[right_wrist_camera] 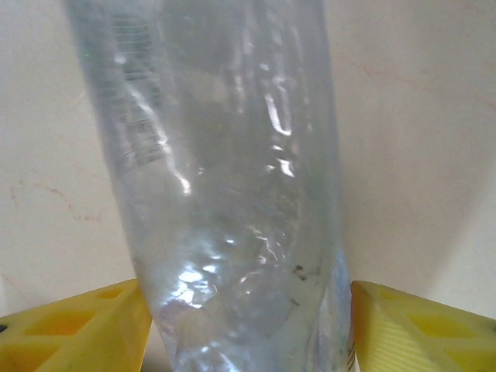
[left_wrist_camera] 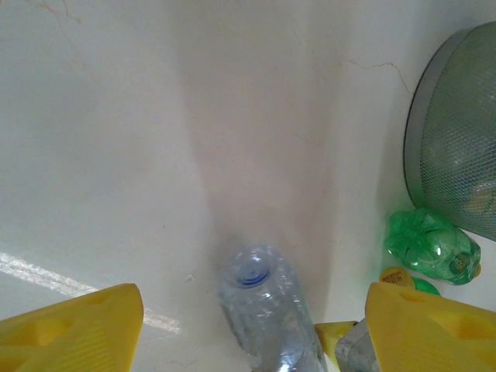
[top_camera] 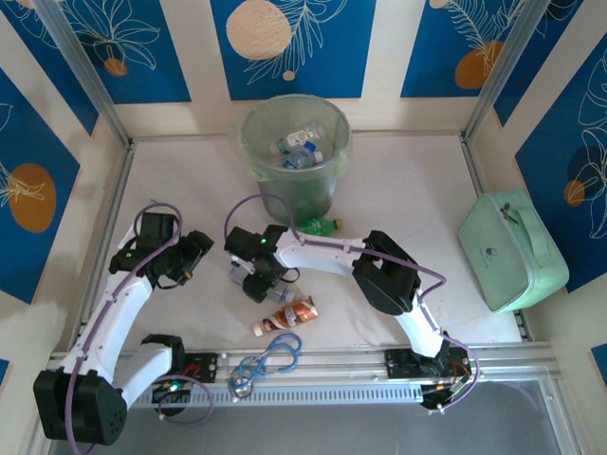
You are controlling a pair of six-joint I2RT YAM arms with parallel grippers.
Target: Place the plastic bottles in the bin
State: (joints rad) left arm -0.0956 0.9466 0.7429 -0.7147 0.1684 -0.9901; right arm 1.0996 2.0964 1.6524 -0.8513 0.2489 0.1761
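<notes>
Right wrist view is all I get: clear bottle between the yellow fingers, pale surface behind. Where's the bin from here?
Observer: The bin stands straight beyond the right claw, farther from the arm bases, with several bottles lying inside it.
Operator: Anything in the path?
Observer: A green bottle lies on the table at the near foot of the bin, a little to the right of your line.
Operator: Left arm?
Observer: The left claw sits to the left of yours, open and holding nothing.
</notes>
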